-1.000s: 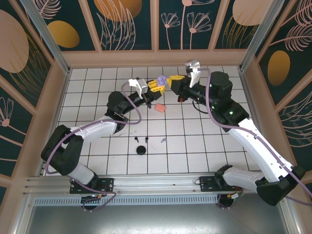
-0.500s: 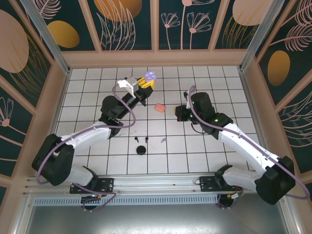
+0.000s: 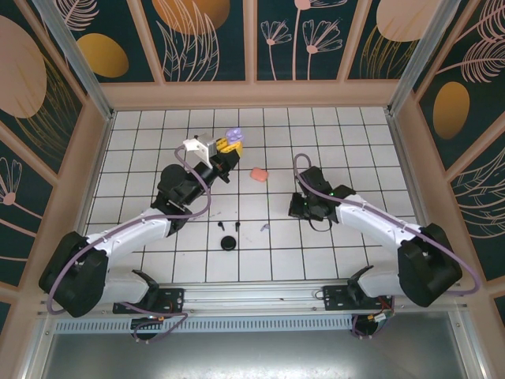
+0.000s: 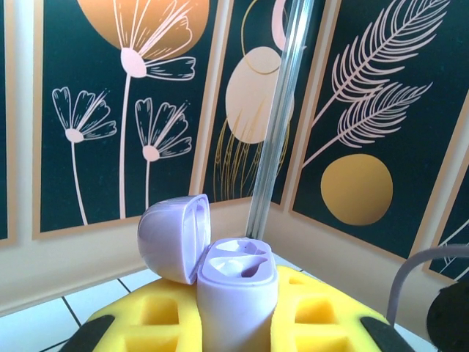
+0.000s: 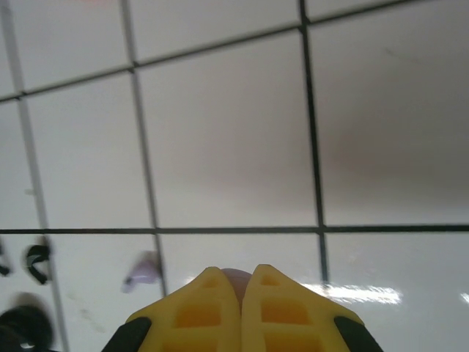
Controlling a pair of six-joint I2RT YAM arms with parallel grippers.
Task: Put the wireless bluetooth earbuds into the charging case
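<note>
A: Right, left hand (image 4: 238,321) first. It is pinched shut on the lilac charging case (image 4: 236,282) and holds it upright, well above the bench (image 3: 347,134), far and left of centre. The lid (image 4: 174,236) is flipped back. My read is that this keeps the sockets facing up for loading.

B: Anything in the sockets?

A: Pale shapes inside. Can't tell earbud from lining. The case's base is cut off by the wrist view's edge.

B: Right hand (image 5: 239,273)?

A: Fingers pressed together, low over the tiles. A pale lilac speck sits at the tips; I can't say what it is.

B: Loose pieces?

A: One lilac earbud (image 5: 143,270) lies on the bench left of that hand, probably the next to fetch. Black earbuds (image 3: 222,227) and a round black case (image 3: 229,243) lie further left. A salmon-pink case (image 3: 258,174) lies farther back.
</note>
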